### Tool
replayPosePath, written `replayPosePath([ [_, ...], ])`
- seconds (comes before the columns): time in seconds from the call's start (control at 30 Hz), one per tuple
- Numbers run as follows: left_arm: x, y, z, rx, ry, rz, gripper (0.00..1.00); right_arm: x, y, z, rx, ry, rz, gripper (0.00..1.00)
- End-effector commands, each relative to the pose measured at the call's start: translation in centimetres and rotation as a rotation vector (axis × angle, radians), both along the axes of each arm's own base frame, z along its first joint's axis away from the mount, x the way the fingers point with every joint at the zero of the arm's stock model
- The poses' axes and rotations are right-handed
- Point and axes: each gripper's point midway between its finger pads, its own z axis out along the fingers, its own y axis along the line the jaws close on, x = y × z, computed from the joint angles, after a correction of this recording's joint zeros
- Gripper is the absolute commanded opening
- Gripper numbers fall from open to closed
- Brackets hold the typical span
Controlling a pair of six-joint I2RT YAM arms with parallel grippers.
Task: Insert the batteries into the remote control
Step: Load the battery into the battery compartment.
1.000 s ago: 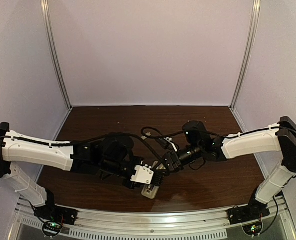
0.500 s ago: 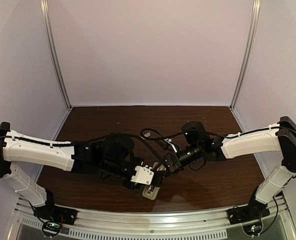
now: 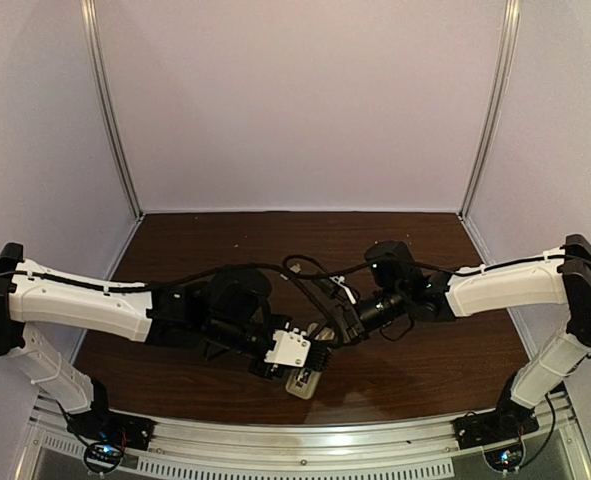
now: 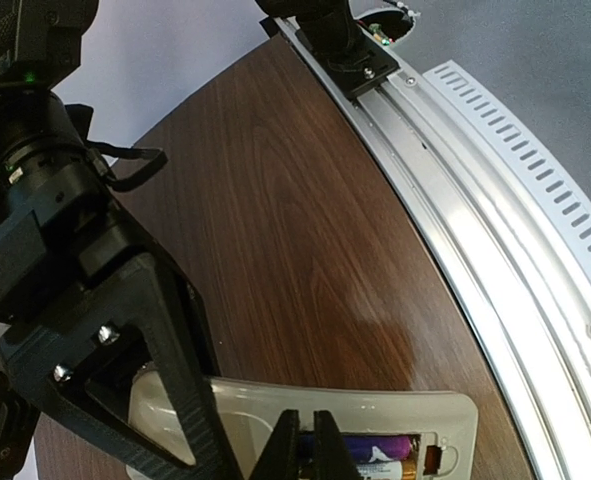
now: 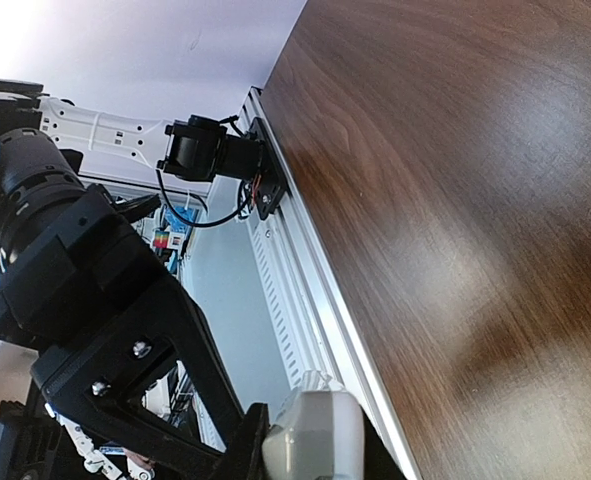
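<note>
The white remote control (image 4: 375, 410) is held back-up in the air near the table's front edge, its battery bay open. The blue-purple battery (image 4: 375, 447) and the whitish battery (image 4: 387, 467) lie side by side in the bay. My left gripper (image 4: 306, 442) is shut, its tips together and pointing down onto the batteries at the bay's left end. In the top view the left gripper (image 3: 310, 362) is over the remote (image 3: 300, 384). My right gripper (image 5: 310, 450) is shut on the remote's rounded end (image 5: 320, 435). It reaches in from the right in the top view (image 3: 327, 338).
The silver slotted rail (image 4: 495, 180) runs along the table's front edge just beside the remote. The right arm's base mount (image 4: 350, 50) is bolted to it. Dark wood tabletop (image 3: 305, 240) stretches behind the arms. Cables (image 3: 305, 270) loop above the grippers.
My left gripper has shifted slightly right, over the remote. The right arm has hardly moved.
</note>
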Motion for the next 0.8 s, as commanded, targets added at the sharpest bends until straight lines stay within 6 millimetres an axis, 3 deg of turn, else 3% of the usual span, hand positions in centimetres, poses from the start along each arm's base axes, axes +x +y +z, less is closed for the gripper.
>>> replayPosePath([
  [0.0, -1.0, 1.3, -3.9, 0.129, 0.082, -0.004, 0.06, -0.2, 0.8, 6.4, 0.179, -0.12, 0.043, 0.0],
  [0.53, -1.7, 2.4, -5.8, 0.171, 0.136, -0.003, 0.04, -0.9, 0.2, 10.4, 0.273, -0.196, 0.05, 0.0],
  [0.77, -2.2, 3.0, -6.3, 0.188, 0.158, -0.009, 0.04, -1.1, -0.1, 11.1, 0.292, -0.209, 0.06, 0.0],
])
